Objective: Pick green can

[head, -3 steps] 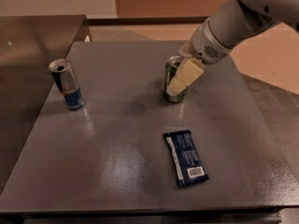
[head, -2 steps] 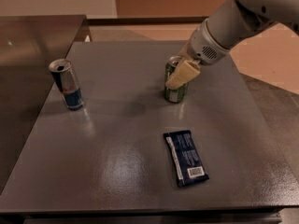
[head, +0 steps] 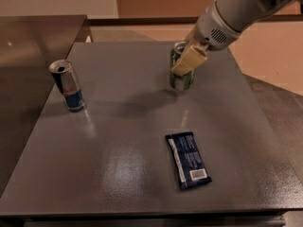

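Note:
The green can [head: 182, 81] has a silver rim and is at the back middle of the grey table [head: 118, 164]. It hangs slightly above the surface and casts a shadow to its left. My gripper [head: 180, 66] comes down from the upper right and is shut on the can's upper half. One pale finger [head: 190, 59] lies across the can's front; the other finger is hidden behind it. The can is nearly upright.
A slim blue-and-silver can [head: 68, 85] stands upright at the table's left. A dark blue snack packet [head: 187, 159] lies flat at the front right. A darker counter [head: 23, 56] adjoins on the left. The table's right edge drops off to the floor.
The gripper has closed on the green can and raised it a little off the table. The blue can and the packet have not moved.

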